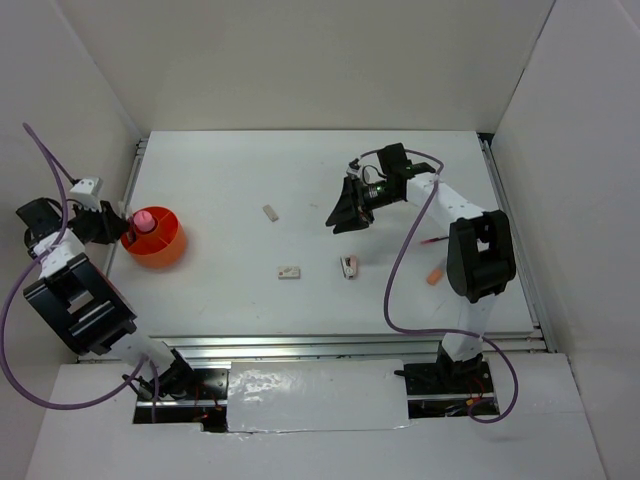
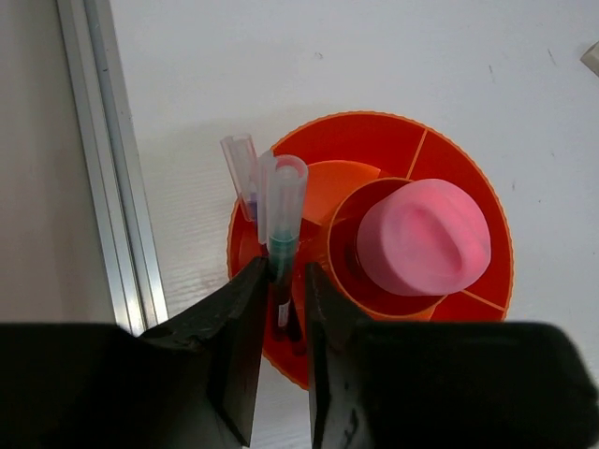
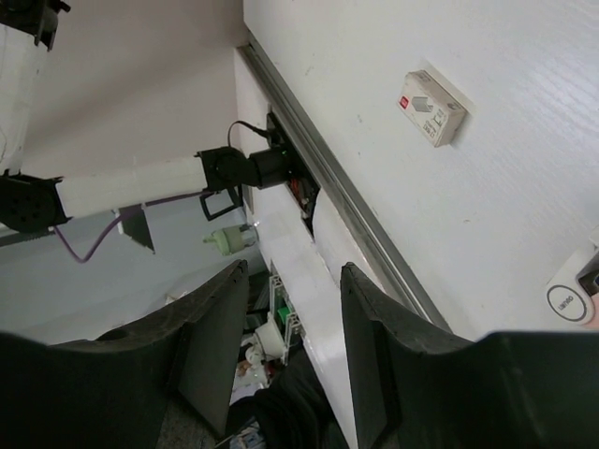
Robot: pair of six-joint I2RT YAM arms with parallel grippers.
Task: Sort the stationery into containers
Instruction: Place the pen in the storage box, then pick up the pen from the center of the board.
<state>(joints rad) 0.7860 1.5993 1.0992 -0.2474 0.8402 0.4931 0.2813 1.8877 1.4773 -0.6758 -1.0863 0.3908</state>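
White tabletop [image 1: 300, 170] between white walls [image 1: 300, 60], stationery partly sorted.
At the near side lie a small white box, a white-and-pink stapler and an orange bit [image 1: 434, 274]. Left gripper [image 2: 285, 276], nearly closed, has let go of a clear-capped teal pen [image 2: 284, 210] standing in the low round orange-red plastic tub [image 2: 374, 126] beside a pink stubby cylinder [image 2: 423, 238]. Right gripper [image 3: 295, 271] hangs half-open, empty.

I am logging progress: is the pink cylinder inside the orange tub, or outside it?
Inside. The pink cylinder stands upright in the round middle compartment of the orange tub, with orange wall showing all around it.
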